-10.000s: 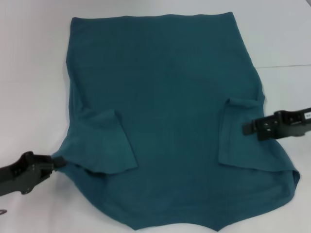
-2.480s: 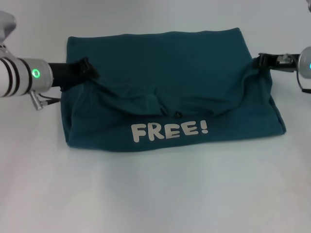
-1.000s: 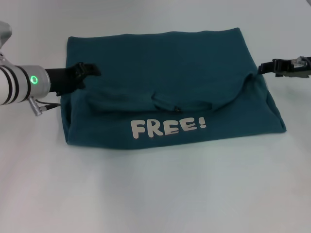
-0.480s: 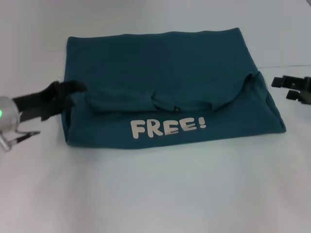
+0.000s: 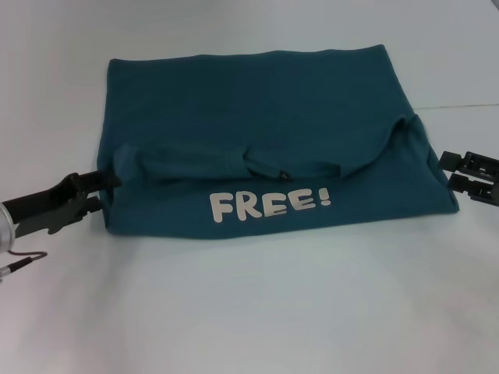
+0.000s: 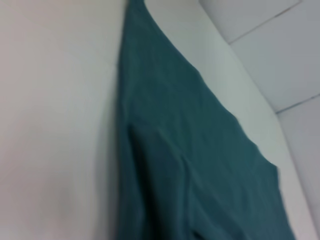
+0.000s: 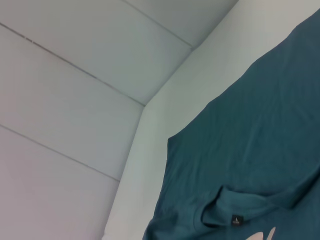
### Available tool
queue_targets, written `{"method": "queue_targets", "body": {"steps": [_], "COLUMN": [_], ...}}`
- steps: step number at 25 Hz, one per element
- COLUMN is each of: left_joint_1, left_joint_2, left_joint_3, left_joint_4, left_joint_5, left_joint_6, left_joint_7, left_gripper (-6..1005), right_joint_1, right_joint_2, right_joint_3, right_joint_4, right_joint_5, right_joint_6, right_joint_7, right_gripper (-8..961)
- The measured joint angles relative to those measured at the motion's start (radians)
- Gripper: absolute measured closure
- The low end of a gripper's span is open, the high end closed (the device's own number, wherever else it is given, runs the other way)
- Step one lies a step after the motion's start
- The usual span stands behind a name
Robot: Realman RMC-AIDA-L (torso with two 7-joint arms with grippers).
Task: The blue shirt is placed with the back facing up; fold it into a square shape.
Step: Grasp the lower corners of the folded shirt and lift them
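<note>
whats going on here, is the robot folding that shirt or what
Yes, a two-armed robot is folding the blue shirt on the white table. The near part is folded over, so the white FREE! print faces up. The left gripper sits low at the shirt's left edge, the right gripper just off its right edge, jaws open. Neither visibly holds fabric. The shirt is a wide rectangle, not yet a square.
</note>
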Motion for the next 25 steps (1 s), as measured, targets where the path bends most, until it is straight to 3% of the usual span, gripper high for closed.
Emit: {"method": "queue_targets", "body": {"steps": [7, 18, 25], "left_joint_1": [-0.038, -0.048, -0.05], "left_joint_2": [0.002, -0.006, 0.0], "left_joint_3": [0.033, 0.069, 0.073], "left_joint_4": [-0.062, -0.075, -0.073], "left_joint_5": [0.061, 0.063, 0.065], "left_joint_6": [-0.085, -0.062, -0.06], "left_joint_7": [0.001, -0.015, -0.028], "left_gripper": [370, 371, 480], "right_joint_1": [0.002, 0.001, 0.008], "right_joint_2": [0.0, -0.001, -0.012], "right_joint_3": [-0.001, 0.008, 0.007], "right_joint_4": [0.001, 0.002, 0.002], "right_joint_5": [0.0, 0.002, -0.047], "right_joint_6": [0.01, 0.015, 0.032], "right_joint_7": [-0.004, -0.004, 0.03], "right_gripper": [166, 166, 166]}}
